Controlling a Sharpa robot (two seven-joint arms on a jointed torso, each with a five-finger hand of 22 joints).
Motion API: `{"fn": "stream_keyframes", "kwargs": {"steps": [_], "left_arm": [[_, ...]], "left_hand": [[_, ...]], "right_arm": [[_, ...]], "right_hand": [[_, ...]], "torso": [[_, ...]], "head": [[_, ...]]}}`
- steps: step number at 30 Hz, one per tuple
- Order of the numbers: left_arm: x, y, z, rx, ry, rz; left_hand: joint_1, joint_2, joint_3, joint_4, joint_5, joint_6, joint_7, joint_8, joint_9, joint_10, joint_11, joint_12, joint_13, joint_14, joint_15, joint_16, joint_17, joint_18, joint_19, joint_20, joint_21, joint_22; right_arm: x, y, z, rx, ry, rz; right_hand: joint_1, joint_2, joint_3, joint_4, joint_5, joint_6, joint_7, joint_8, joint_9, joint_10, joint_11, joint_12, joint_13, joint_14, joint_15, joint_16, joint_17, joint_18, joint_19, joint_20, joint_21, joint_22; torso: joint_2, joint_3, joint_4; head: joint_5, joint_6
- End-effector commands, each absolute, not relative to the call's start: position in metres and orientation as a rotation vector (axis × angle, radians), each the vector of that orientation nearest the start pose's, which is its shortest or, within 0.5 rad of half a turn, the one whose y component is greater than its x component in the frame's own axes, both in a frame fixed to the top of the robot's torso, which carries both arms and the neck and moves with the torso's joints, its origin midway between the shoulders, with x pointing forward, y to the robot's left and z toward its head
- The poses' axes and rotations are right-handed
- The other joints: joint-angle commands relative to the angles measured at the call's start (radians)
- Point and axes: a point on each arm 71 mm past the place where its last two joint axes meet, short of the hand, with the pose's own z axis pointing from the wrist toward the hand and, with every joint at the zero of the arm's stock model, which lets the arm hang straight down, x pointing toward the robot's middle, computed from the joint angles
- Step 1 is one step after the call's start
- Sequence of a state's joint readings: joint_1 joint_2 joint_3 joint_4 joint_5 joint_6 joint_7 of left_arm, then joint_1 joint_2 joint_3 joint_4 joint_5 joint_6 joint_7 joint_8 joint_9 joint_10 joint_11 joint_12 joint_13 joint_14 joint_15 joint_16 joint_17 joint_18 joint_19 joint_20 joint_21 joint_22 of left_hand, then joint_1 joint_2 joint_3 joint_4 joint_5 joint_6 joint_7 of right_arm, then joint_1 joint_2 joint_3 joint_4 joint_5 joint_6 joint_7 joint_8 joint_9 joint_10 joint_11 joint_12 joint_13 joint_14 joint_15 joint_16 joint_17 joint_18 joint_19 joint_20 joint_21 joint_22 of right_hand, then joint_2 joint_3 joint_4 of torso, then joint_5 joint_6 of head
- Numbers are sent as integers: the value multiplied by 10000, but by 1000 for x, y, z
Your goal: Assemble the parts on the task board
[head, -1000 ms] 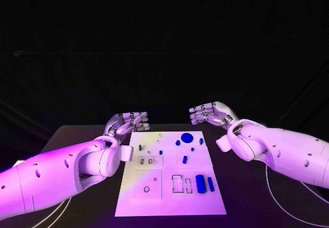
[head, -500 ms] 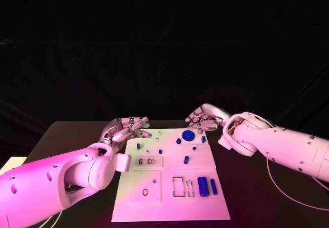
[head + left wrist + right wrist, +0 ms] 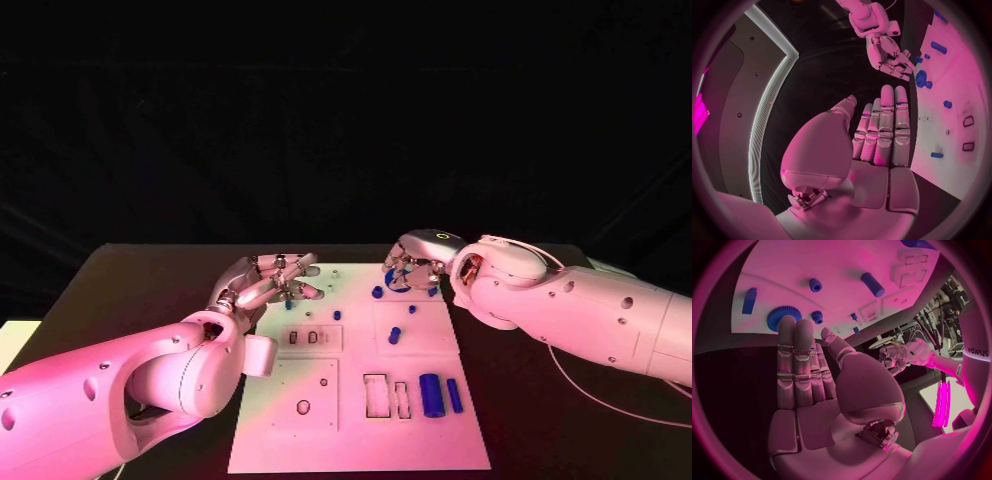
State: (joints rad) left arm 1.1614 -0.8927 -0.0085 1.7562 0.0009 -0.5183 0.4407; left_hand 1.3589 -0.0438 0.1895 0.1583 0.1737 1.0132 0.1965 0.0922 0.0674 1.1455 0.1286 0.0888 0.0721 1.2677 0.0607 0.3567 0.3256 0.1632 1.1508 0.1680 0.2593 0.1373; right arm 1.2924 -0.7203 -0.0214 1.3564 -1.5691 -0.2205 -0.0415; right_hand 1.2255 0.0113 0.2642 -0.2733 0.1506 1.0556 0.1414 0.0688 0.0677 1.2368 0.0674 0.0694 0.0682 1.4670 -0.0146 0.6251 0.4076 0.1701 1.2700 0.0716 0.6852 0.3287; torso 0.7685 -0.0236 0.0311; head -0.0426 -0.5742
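Observation:
The white task board (image 3: 361, 430) lies in the middle of the black table. Small blue parts sit on it: a thick cylinder (image 3: 430, 388) and a slim bar (image 3: 454, 395) near the front right, and a short peg (image 3: 392, 336) mid-board. A blue gear (image 3: 782, 319) lies at the far end. My right hand (image 3: 411, 267) hovers over that end, fingers straight, their tips just short of the gear, holding nothing. My left hand (image 3: 274, 279) hangs over the board's far left edge, fingers straight and empty, as the left wrist view (image 3: 879, 135) shows.
Recessed slots (image 3: 387, 390) are cut into the board beside the thick cylinder, and an oval hole (image 3: 303, 406) lies at the front left. Bare black table (image 3: 562, 420) runs along both sides of the board.
The right hand has come down and inward to the board's far end, onto the gear's spot. The camera has also shifted.

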Motion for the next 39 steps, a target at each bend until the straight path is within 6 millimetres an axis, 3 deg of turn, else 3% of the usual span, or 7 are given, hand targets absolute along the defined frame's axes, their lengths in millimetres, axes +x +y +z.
{"fn": "stream_keyframes", "kwargs": {"steps": [1,11,16,25,39], "left_arm": [[442,176,-161,-11173,13573,-15872],[442,173,-161,-11172,13635,-15937],[442,173,-161,-11169,13631,-15941],[441,173,-160,-11157,13628,-15966],[440,175,-160,-11175,13660,-15955]], "left_hand": [[2,-67,37,-32,-4,27,20,-57,4,6,20,-55,1,-69,4,33,9,163,46,-12,28,15],[-4,-72,30,-37,-5,19,28,-81,3,-3,27,-72,0,-109,8,99,72,160,51,-13,29,23],[-4,-72,30,-38,-5,18,28,-81,3,-3,27,-73,0,-109,8,100,72,160,51,-13,29,23],[-9,-74,25,-40,-5,8,35,-97,1,-14,33,-84,-1,-135,11,136,108,158,52,-12,28,27],[-9,-74,25,-40,-5,8,35,-97,1,-14,33,-84,-1,-135,11,136,108,158,52,-12,28,27]], "right_arm": [[528,-174,-145,-4587,16027,4758],[526,-162,-146,-5255,16089,4629],[528,-159,-147,-5406,16047,4493],[529,-156,-147,-5534,16016,4297],[530,-153,-147,-5671,15914,4139]], "right_hand": [[-15,-104,113,-10,53,64,-31,-36,5,-111,22,-51,-3,290,-63,253,188,99,-132,8,234,152],[-68,-155,417,35,86,80,-44,-30,11,-306,39,-50,-11,213,-53,1403,1267,111,-378,39,950,624],[-104,-170,528,83,89,115,-45,-23,17,-323,44,-49,-11,198,-50,1889,1749,115,-475,53,1205,792],[-96,-138,652,121,86,158,-55,-15,23,-313,40,-44,-10,164,-50,2149,1996,120,-561,59,1376,905],[-178,-108,884,300,-33,326,-84,16,44,-186,6,-20,4,155,-61,2779,2621,129,-700,64,1727,1133]], "torso": [[194,-52,38],[308,-81,115],[373,-81,96],[437,-88,116],[508,-71,121]], "head": [[-23,16],[-62,20],[-38,54],[-43,70],[-32,74]]}}
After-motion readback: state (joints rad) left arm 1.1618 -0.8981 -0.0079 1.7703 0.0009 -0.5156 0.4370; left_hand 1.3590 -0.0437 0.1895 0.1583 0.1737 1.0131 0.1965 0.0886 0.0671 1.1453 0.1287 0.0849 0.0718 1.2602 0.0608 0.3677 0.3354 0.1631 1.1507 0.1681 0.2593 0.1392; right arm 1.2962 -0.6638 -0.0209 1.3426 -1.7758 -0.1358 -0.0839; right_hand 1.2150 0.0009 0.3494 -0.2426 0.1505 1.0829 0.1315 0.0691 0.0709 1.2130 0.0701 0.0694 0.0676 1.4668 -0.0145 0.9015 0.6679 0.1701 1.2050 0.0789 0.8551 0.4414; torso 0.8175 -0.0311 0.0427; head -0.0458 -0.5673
